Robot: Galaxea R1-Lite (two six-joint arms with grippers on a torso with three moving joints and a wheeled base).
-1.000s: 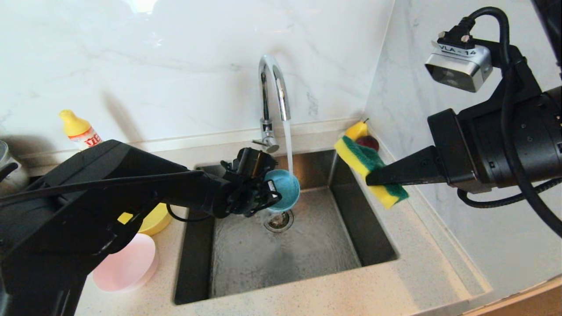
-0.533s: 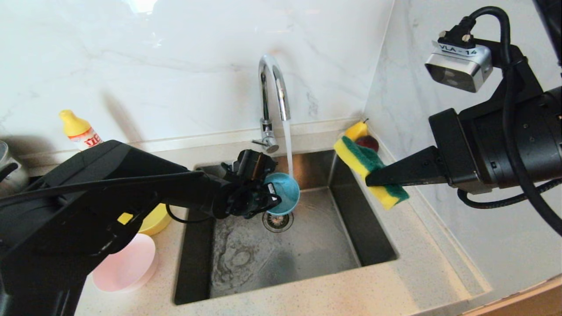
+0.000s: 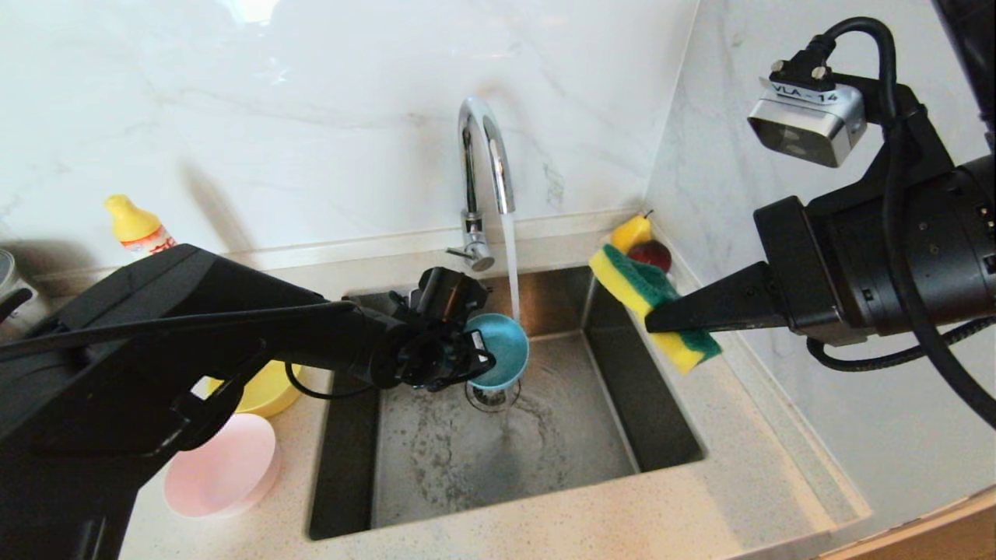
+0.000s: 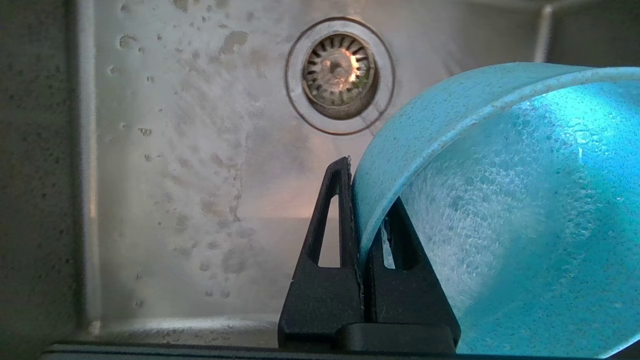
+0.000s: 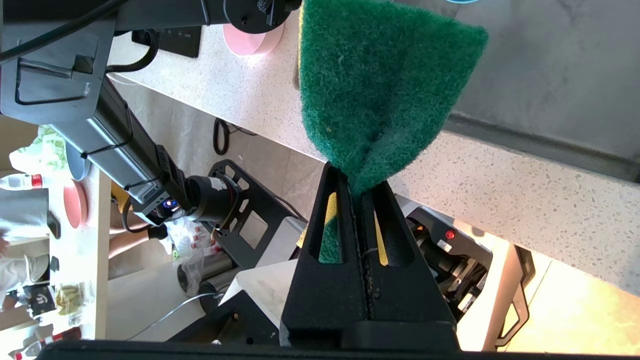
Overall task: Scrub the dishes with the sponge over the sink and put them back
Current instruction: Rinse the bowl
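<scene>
My left gripper (image 3: 476, 351) (image 4: 367, 187) is shut on the rim of the teal-blue bowl (image 3: 499, 351) (image 4: 505, 200), which it holds tilted above the drain (image 3: 491, 395) of the steel sink (image 3: 599, 435). Water from the faucet (image 3: 484, 159) streams down past the bowl's far edge. The bowl's inside is foamy. Off to the right, above the sink's right edge, my right gripper (image 3: 652, 317) (image 5: 359, 176) is shut on the green and yellow sponge (image 3: 652, 302) (image 5: 380, 85). The yellow bowl (image 3: 264, 389) and the pink bowl (image 3: 226, 470) sit on the counter left of the sink.
A yellow-capped bottle (image 3: 138, 225) stands at the back left by the wall. A steel pot (image 3: 17, 299) is at the far left edge. Fruit (image 3: 642, 241) lies in the back right corner. The marble wall rises close behind and to the right.
The left gripper has moved the teal-blue bowl slightly toward the front of the sink and tipped it. The water pattern on the sink floor has shifted. The right arm and sponge have barely moved.
</scene>
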